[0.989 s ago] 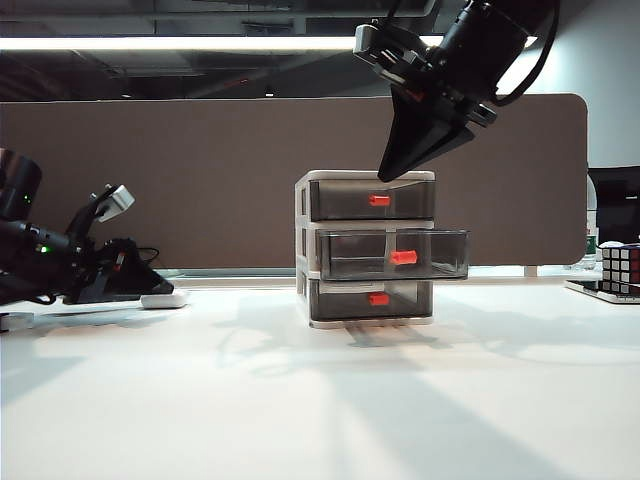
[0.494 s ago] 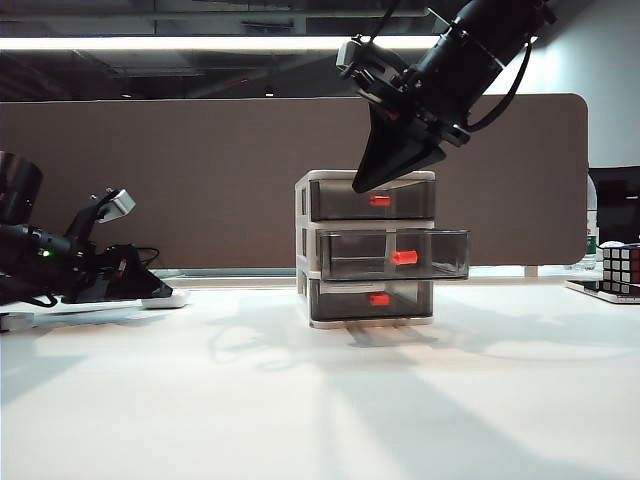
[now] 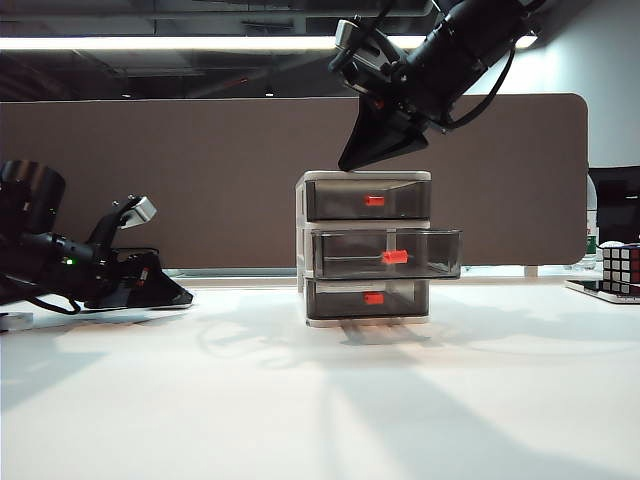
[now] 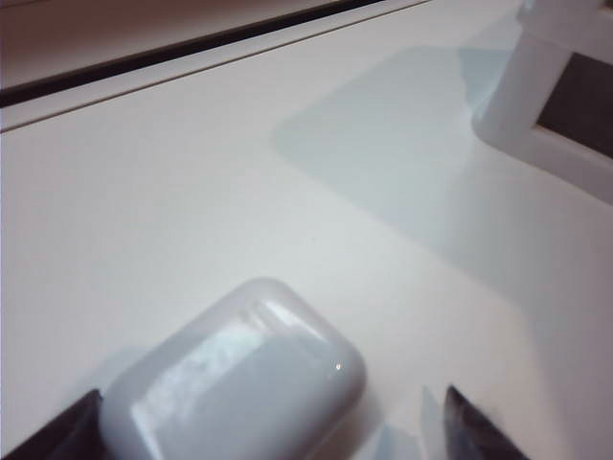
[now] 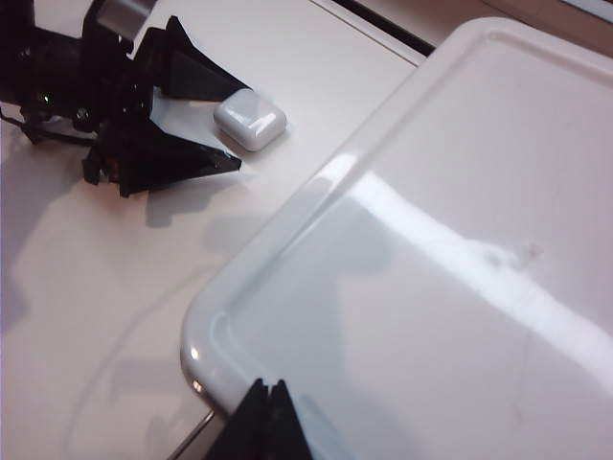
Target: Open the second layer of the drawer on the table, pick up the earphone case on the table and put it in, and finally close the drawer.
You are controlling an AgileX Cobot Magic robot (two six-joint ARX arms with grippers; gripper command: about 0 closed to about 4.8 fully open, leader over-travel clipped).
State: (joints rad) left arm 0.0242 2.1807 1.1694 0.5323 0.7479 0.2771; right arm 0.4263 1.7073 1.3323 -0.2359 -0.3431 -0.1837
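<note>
L end effector (image 4: 268, 426) slid fwd along worktop (image 3: 320, 400), fingers apart, now straddling earphone case (image 4: 235, 383); not yet gripped. R end effector (image 3: 350, 163), fingers together, shifted over drawer (image 3: 366, 248) top. Second layer (image 3: 385, 254) open, ready for case.

Ceiling strip light (image 3: 170, 43) overhead – glare on table (image 3: 320, 400), soft shadows, blurry wrist views

Three drawers (image 3: 372, 248), one earphone case (image 5: 249, 119).
</note>
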